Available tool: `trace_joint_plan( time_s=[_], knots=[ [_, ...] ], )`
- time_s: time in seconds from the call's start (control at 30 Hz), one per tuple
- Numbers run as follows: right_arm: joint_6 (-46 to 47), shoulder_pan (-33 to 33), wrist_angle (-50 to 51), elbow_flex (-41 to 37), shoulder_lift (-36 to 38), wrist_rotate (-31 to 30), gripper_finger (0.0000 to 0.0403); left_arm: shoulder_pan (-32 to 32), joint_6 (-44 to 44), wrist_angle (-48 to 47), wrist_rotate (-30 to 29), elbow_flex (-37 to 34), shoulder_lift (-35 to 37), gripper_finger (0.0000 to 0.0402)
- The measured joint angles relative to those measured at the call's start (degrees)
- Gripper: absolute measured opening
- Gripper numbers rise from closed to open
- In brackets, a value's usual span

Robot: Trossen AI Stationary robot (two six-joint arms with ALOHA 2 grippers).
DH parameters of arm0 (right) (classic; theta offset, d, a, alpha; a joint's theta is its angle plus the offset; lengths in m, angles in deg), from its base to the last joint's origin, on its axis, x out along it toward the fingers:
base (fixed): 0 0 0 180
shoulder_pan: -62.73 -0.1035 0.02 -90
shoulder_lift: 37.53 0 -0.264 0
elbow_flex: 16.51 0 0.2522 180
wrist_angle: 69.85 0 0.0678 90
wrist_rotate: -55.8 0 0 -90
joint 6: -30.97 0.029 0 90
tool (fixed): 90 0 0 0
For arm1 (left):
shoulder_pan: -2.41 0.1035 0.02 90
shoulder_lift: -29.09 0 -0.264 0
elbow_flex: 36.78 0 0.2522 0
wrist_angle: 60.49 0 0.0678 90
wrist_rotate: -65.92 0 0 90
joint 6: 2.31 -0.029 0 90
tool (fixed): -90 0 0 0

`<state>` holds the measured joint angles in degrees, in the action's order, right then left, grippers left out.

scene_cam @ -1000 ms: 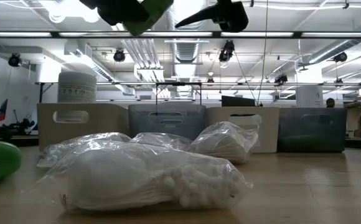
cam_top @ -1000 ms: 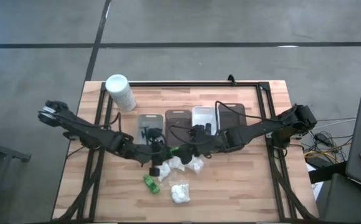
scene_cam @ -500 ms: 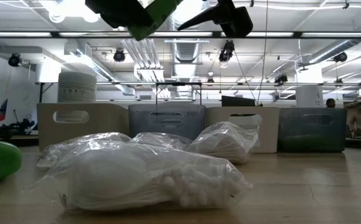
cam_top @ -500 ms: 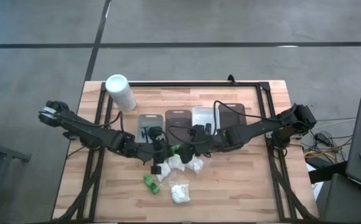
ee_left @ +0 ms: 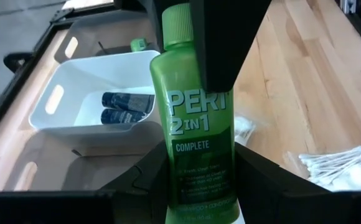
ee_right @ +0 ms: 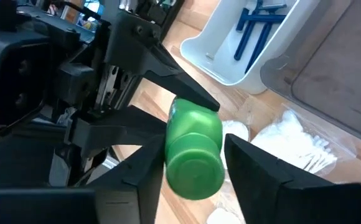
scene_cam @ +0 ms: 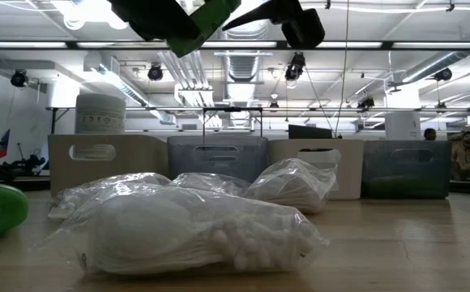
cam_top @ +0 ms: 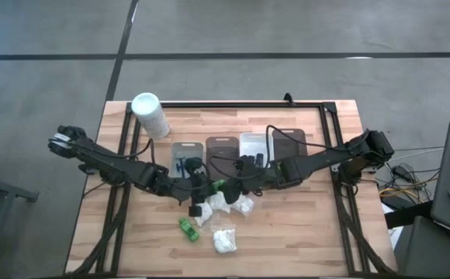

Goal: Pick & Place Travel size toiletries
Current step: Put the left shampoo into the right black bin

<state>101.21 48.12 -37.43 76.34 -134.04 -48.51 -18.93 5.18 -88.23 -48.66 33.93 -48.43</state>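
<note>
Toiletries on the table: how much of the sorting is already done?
Done: razors lie in one tray, black tubes in the white tray. In hand: the left gripper holds a green bottle above the table, with the right gripper closing around it. Left: another green bottle and the white packets on the table.

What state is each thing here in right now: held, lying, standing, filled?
Left end effector: shut on green bottle, held aloft.
Right end effector: around that bottle's cap end.
Second green bottle: lying on table.
White tray: holds two black tubes.
Packets: lying on table.
White container: upright.
</note>
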Motion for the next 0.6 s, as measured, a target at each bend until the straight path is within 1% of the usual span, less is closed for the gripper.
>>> trace_joint_plan(
  time_s=[0.07, 0.13, 0.27, 0.33, 0.43, 0.5, 0.6],
  knots=[
    [-0.2, 0.0, 0.0, 0.0, 0.0, -0.1, 0.0142, 0.0, 2.5, 0.0, 0.0, 0.0, 0.0, 0.0152],
    [-0.6, 0.1, 0.0, 0.0, 0.0, -0.2, 0.0121, 0.0, 3.8, -0.1, -0.3, 0.0, 0.0, 0.0165],
    [-1.5, 0.0, 1.4, 0.0, 0.0, -0.7, 0.0088, -0.1, 4.2, -0.3, -0.2, -0.1, 0.1, 0.0210],
    [-1.5, 0.0, 1.9, 0.0, 0.0, -0.7, 0.0087, -0.1, 4.5, -1.3, -0.2, -0.1, 0.1, 0.0236],
    [-1.3, 0.1, 3.5, 0.0, 0.0, -1.1, 0.0088, -0.1, 5.9, -5.2, -0.8, -0.1, 0.1, 0.0271],
    [-0.1, -0.1, 6.4, 0.0, 0.1, -2.1, 0.0092, -0.1, 9.0, -9.0, -1.9, -0.1, 0.3, 0.0291],
    [2.2, -1.1, 12.8, 0.0, 1.0, -5.6, 0.0092, -0.3, 14.4, -15.8, -3.6, -0.1, 1.1, 0.0311]
  ],
)
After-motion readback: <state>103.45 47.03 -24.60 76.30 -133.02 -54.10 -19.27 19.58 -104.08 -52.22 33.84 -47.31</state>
